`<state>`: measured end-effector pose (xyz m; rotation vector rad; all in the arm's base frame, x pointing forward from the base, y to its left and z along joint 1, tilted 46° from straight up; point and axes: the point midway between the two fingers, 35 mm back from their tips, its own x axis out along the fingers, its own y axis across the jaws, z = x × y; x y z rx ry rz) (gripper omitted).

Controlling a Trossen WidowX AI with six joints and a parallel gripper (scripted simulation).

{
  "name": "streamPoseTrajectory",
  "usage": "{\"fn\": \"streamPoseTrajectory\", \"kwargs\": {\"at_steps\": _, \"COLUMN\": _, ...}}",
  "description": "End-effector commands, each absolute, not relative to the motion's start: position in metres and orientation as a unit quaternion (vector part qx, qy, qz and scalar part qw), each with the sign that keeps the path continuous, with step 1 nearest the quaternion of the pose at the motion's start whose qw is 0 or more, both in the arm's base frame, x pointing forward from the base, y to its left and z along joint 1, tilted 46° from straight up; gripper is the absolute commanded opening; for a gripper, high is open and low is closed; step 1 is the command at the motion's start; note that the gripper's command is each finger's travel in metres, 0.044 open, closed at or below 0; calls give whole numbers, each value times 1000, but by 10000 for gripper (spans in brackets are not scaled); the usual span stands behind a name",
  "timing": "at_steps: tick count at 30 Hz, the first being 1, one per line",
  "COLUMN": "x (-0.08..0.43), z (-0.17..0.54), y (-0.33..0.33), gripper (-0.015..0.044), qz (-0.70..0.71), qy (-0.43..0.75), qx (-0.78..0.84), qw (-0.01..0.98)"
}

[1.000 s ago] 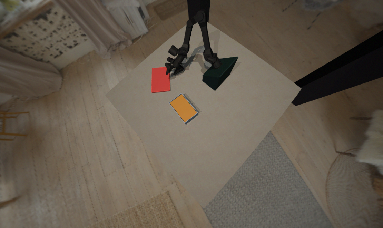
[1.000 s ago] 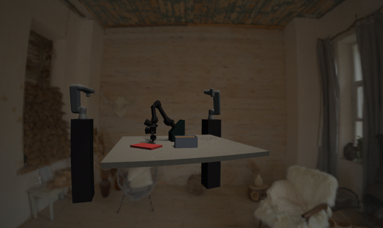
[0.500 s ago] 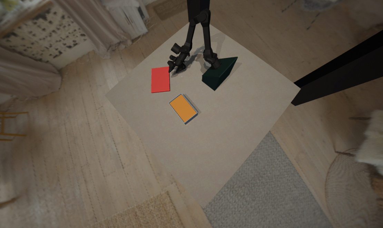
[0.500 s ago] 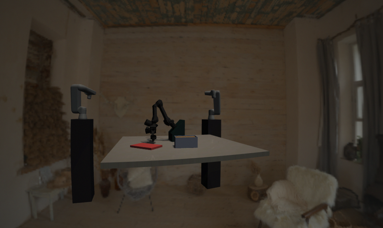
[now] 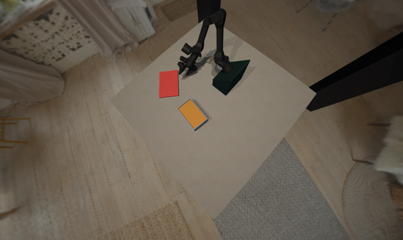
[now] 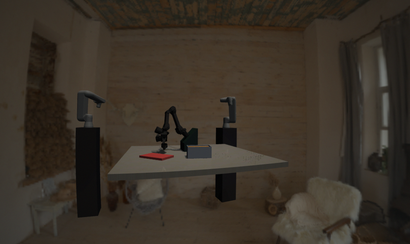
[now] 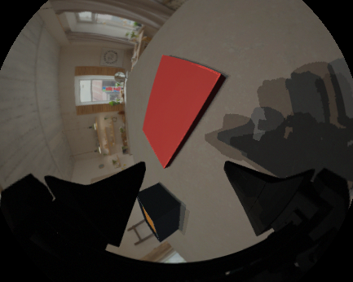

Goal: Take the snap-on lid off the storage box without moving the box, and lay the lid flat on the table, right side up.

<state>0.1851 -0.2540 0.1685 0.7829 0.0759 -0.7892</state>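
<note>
The pale table (image 5: 231,154) (image 6: 198,172) (image 7: 266,37) is the biggest thing here, set cornerwise across the middle of the top view and spreading through the lower middle of the exterior view. Two black columns (image 6: 87,172) (image 6: 226,187) stand left and right of centre in the exterior view, each topped by a grey arm (image 6: 82,105) (image 6: 232,108). The black arm (image 5: 219,38) (image 6: 176,120) bends over in the upper middle of the top view, mounted on a dark green wedge (image 5: 237,72) (image 6: 193,138) just right of centre there.

The storage box (image 5: 201,125) (image 6: 198,152) (image 7: 165,209) sits upright on the table near the centre of the top view, its lid off and its orange inside (image 5: 192,114) (image 7: 148,218) showing. The red lid (image 5: 168,84) (image 6: 156,155) (image 7: 176,106) lies flat on the table, up and to the left of the box in the top view and well apart from it. Its broad face is plain red; the underside is hidden, so I can't be sure it is right side up.

The gripper (image 5: 183,73) (image 6: 164,148) (image 7: 186,166) is near the lid's upper right corner in the top view, fingers spread wide with nothing between them. In the wrist view its two dark fingertips frame the lower middle, with the box low between them.
</note>
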Motion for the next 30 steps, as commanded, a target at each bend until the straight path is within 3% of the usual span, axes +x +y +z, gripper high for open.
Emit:
{"fn": "streamPoseTrajectory", "kwargs": {"at_steps": 1, "x": 183, "z": 174, "y": -249, "gripper": 440, "qz": -374, "qy": 36, "qx": 369, "qw": 850}}
{"fn": "streamPoseTrajectory", "kwargs": {"at_steps": 30, "x": 166, "z": 209, "y": -205, "gripper": 440, "qz": -374, "qy": 35, "qx": 370, "qw": 850}}
